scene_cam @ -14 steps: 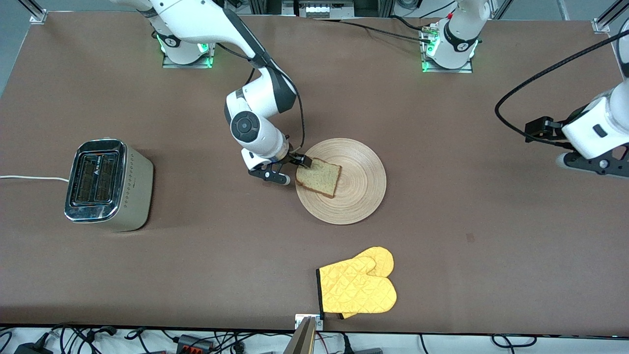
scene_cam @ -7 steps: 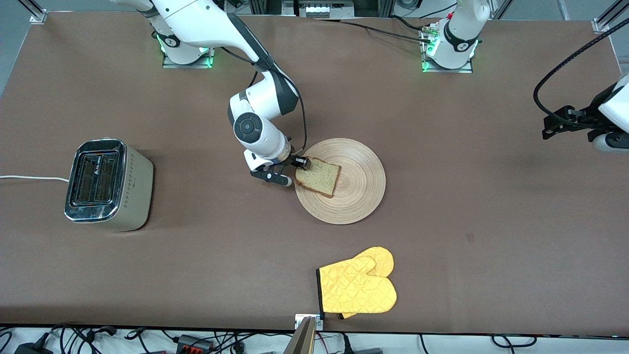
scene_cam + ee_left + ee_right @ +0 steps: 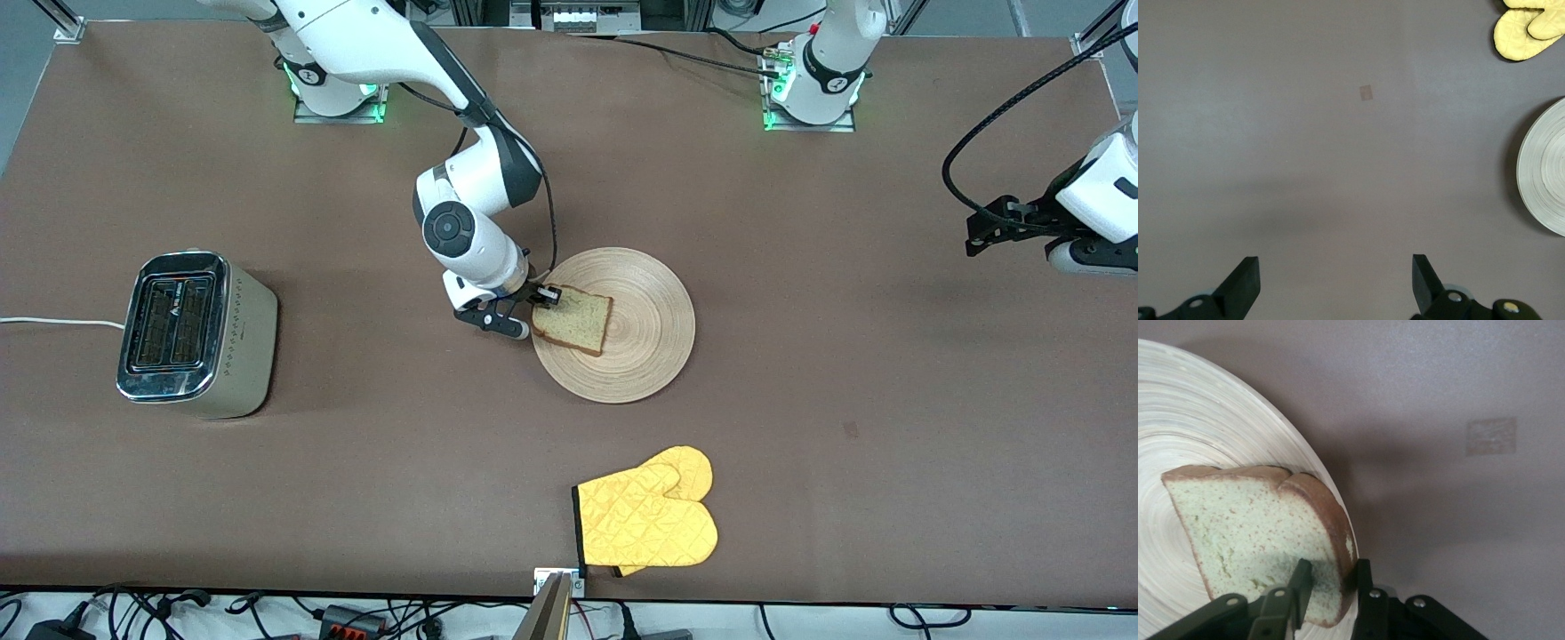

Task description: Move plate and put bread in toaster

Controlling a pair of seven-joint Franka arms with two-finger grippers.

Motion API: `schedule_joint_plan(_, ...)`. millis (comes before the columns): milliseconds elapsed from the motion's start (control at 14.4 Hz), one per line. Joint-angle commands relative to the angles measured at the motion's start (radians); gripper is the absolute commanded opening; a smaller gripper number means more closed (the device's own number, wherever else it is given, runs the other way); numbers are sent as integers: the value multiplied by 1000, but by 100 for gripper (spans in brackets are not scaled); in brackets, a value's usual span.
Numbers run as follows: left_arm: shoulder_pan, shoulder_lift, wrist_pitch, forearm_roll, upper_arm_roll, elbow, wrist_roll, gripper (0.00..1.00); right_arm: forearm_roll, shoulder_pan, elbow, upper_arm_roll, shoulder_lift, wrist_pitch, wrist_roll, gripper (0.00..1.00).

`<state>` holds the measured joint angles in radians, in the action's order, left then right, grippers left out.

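The bread point(image 3: 576, 318) point(image 3: 1251, 527) lies on the wooden plate point(image 3: 649, 356) point(image 3: 1205, 420), at the rim toward the right arm's end of the table. My right gripper point(image 3: 537, 311) point(image 3: 1331, 570) is low at that rim and shut on the bread's crust edge, one finger on its top face and one against the crust. The toaster point(image 3: 191, 333) stands at the right arm's end of the table, slots up. My left gripper point(image 3: 1336, 280) hangs open and holds nothing, over bare table at the left arm's end.
A yellow oven mitt point(image 3: 647, 518) point(image 3: 1525, 30) lies near the table's front edge, nearer to the front camera than the plate. The toaster's white cord point(image 3: 53, 323) runs off the table's end. The plate's rim point(image 3: 1545, 167) shows in the left wrist view.
My right gripper's fingers have closed on the bread's edge, and the plate has shifted slightly. The left arm swung toward its end of the table.
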<state>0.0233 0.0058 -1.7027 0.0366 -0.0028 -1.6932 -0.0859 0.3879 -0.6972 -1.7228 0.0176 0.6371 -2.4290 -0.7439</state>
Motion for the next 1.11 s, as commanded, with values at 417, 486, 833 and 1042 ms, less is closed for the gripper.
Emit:
schedule_joint_plan(417, -42, -61, -14, -14, 18, -28, 106, 100, 8, 2, 32, 9, 3, 13, -3, 0)
schedule_joint_plan(486, -42, -61, -12, -12, 18, -26, 103, 100, 5, 2, 35, 9, 1, 14, -3, 0)
schedule_joint_plan(833, -36, -38, 29, -14, 12, 13, 98, 100, -6, 5, 181, 33, -20, 232, -14, 0)
schedule_joint_plan(1042, -34, -30, 40, -14, 11, 20, 95, 100, -9, 5, 294, 99, -65, 408, -9, 0)
